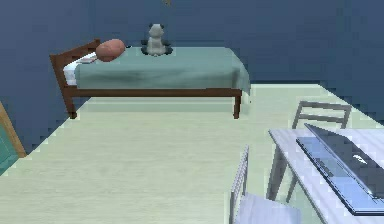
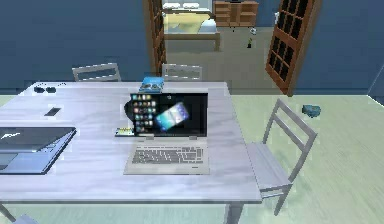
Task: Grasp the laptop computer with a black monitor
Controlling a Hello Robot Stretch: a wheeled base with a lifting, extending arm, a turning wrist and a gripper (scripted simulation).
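1. An open laptop (image 2: 167, 135), its black screen carrying coloured shapes, stands on the pale tabletop (image 2: 100, 105), right of the middle in the arm side view, with its keyboard toward the near edge.
2. A grey laptop (image 2: 30, 148) lies at the tabletop's near left corner, well apart from the first.
3. A white chair (image 2: 285, 140) stands just right of the tabletop.
4. In the forward view a bed (image 1: 160, 72) with a teal cover stands against the far blue wall.
5. The claw's state cannot be told.
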